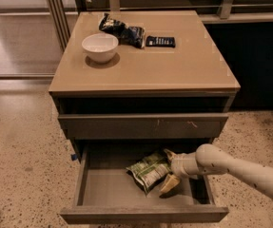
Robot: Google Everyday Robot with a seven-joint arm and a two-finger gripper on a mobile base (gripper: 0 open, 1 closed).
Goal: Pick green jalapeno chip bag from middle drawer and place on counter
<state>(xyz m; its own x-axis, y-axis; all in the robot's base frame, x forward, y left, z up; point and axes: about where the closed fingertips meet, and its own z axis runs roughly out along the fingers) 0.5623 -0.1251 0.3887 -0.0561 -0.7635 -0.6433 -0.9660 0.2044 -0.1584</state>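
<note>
Tan glossy counter (164, 70) over a speckled stone floor (22, 151). Lower centre, in the open middle drawer (107, 190), the green jalapeno chip bag (148, 171) lies flat, its right end between the gripper (169, 170) fingers (170, 185), which are spread wide.

The jalapeno chip bag (148, 171) lay in the middle drawer (102, 194), near its centre. The gripper (167, 170) was in the drawer's right part, with the bag's right end between its jaws. Above the drawer was the desk (174, 70). It carried a bowl (100, 46) over the drawer's left part, and a snack bag (122, 31) and a bar (160, 41) farther back.
</note>
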